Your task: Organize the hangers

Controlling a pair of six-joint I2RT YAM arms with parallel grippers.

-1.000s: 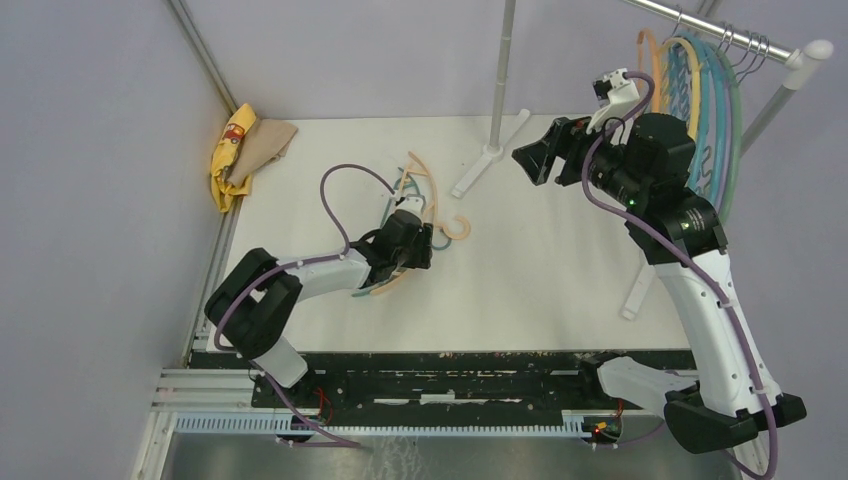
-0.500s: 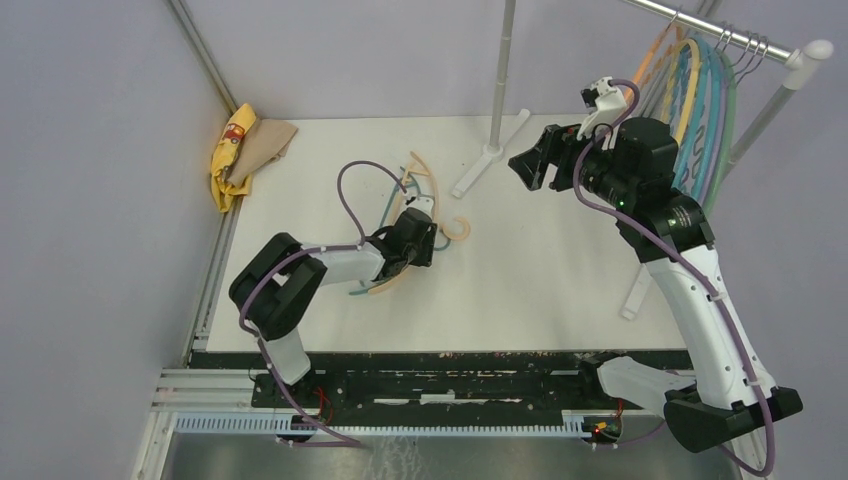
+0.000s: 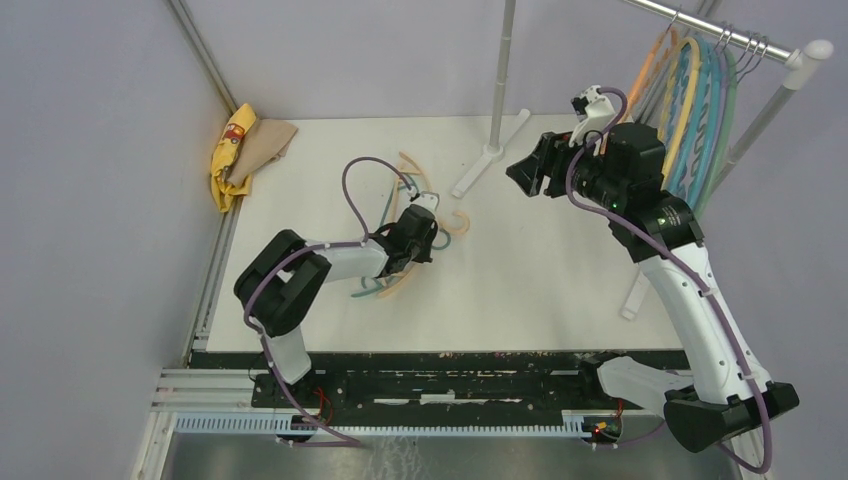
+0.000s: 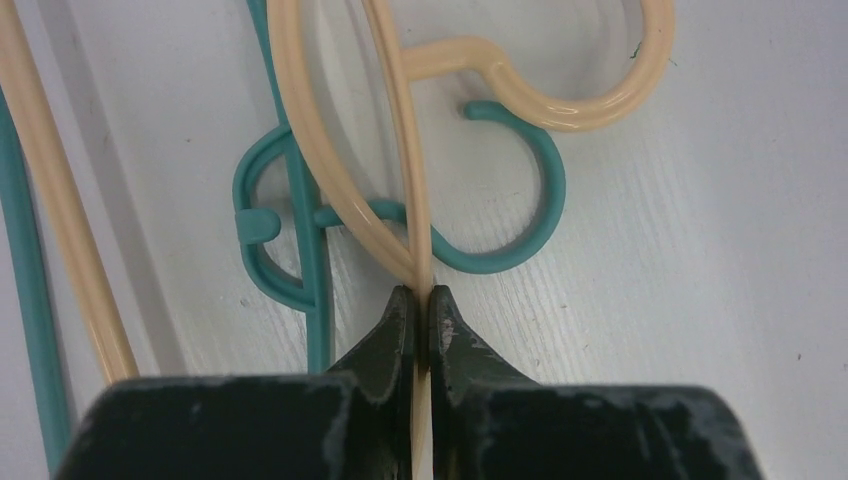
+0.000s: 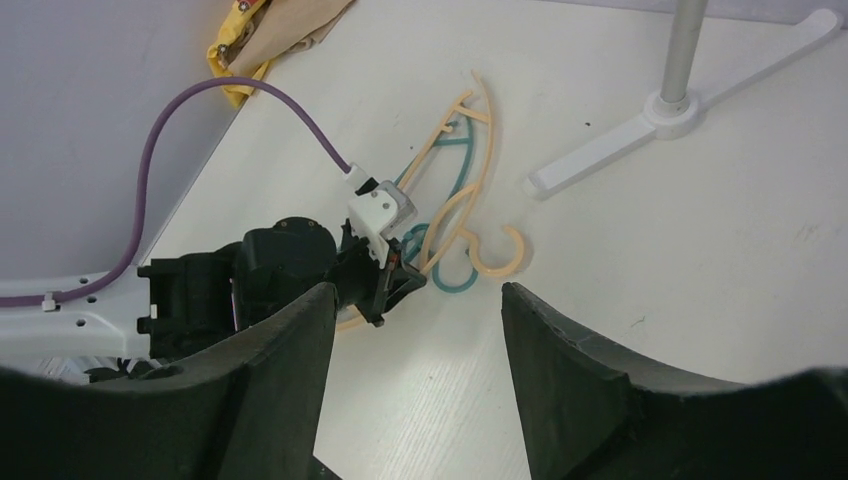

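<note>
Pinching a tan hanger's thin bar, my left fingers are squeezing it where it is lying across a teal hanger on the table. My right fingers are hovering spread wide, gripping nothing, beside the other hangers hanging on the rack.

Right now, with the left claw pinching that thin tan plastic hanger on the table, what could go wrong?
1. The left gripper holds the thin tan plastic hanger only at its fingertips, on one slim bar; once lifted, it may twist or slip out.
2. The tan hanger lies across the hook of the teal plastic hanger, so the teal one might snag and get dragged along.
</note>
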